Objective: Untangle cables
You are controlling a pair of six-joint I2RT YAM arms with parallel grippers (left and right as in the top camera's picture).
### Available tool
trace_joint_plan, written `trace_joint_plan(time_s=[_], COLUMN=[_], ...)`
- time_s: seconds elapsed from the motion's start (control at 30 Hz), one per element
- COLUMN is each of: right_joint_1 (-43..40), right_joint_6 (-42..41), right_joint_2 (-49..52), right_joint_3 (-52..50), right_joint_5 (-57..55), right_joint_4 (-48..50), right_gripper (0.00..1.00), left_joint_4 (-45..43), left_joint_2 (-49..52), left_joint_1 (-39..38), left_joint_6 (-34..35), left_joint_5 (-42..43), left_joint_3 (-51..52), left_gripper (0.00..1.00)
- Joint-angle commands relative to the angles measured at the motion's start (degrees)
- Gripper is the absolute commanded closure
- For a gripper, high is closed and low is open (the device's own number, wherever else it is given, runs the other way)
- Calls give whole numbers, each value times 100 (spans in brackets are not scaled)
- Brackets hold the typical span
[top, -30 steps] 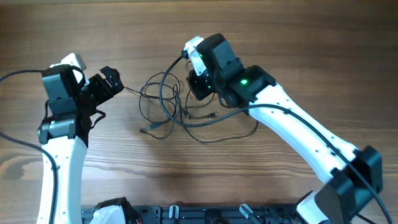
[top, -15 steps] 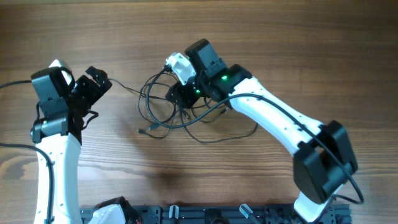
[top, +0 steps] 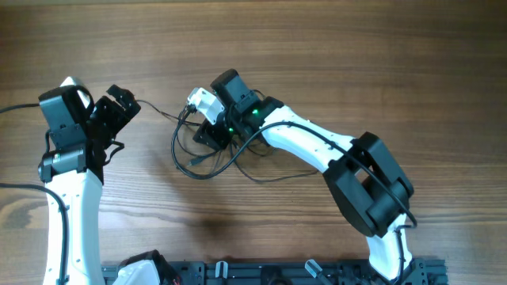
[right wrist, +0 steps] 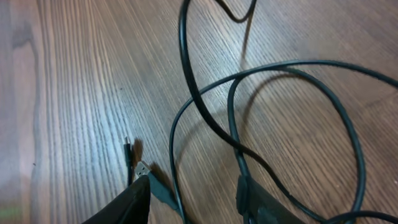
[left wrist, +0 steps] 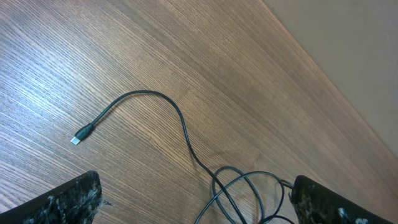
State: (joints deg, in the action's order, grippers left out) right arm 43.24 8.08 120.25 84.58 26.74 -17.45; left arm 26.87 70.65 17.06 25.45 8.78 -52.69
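The cables (top: 238, 154) are thin black cords lying in tangled loops on the wooden table at centre. My right gripper (top: 207, 131) is low over the tangle's left side. In the right wrist view its jaws (right wrist: 193, 208) stand open with one strand running between the fingers, a USB plug (right wrist: 143, 168) lies by the left finger, and loops (right wrist: 273, 68) cross ahead. My left gripper (top: 125, 104) is open and empty, left of the tangle. In the left wrist view (left wrist: 202, 208) a free cord end with a small plug (left wrist: 79, 138) lies ahead, and loops (left wrist: 239, 193) show between the fingers.
The wooden table (top: 333, 47) runs to a far edge seen in the left wrist view (left wrist: 323, 68). Thicker black arm cables trail off at the left (top: 16, 95). A black rack (top: 261, 273) sits along the front edge.
My right gripper has moved left and down over the left side of the tangle, and the loops have stayed roughly in place. The left arm shifted slightly left, then stayed still.
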Motion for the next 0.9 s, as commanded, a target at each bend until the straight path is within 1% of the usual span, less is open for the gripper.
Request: trace_joint_plan(time_s=[0.0,0.1,0.13,0.17,0.23,0.27,0.4,0.5,0.57,0.63,0.7,0.87], right_joint_1=[-9,-9,-9,-9,-9,-9,-13,-11,-20,-24,-24,-17], right_joint_6=[103,160,326,417,422,422,452,374,442,651,868,861], right_joint_2=[227,229,229,229,229,229,229,229,229,223,195,197], right_joint_3=[24,24,24,24,24,24,24,24,24,26,28,28], right_joint_5=[-37,-42,-66,-254,-662,-717,-745,-726,-905,-1222,-1237,-1215], right_joint_4=[44,122,144,197,363,415,468,275,164,328,542,931], right_gripper=[47,46,44,39,32,30,25,22,20,19,18,12], left_joint_4=[0,0,0,0,0,0,0,0,0,0,0,0], left_joint_2=[42,42,42,42,42,42,42,42,42,42,42,42], left_joint_1=[48,48,48,48,48,48,48,48,48,48,48,48], left_joint_6=[52,52,52,52,52,52,52,52,52,52,52,52], left_joint_5=[-96,-96,-96,-96,-96,-96,-96,-96,-96,-96,-96,-96], left_joint_3=[-9,-9,-9,-9,-9,-9,-9,-9,-9,-9,-9,-9], left_gripper=[0,0,0,0,0,0,0,0,0,0,0,0])
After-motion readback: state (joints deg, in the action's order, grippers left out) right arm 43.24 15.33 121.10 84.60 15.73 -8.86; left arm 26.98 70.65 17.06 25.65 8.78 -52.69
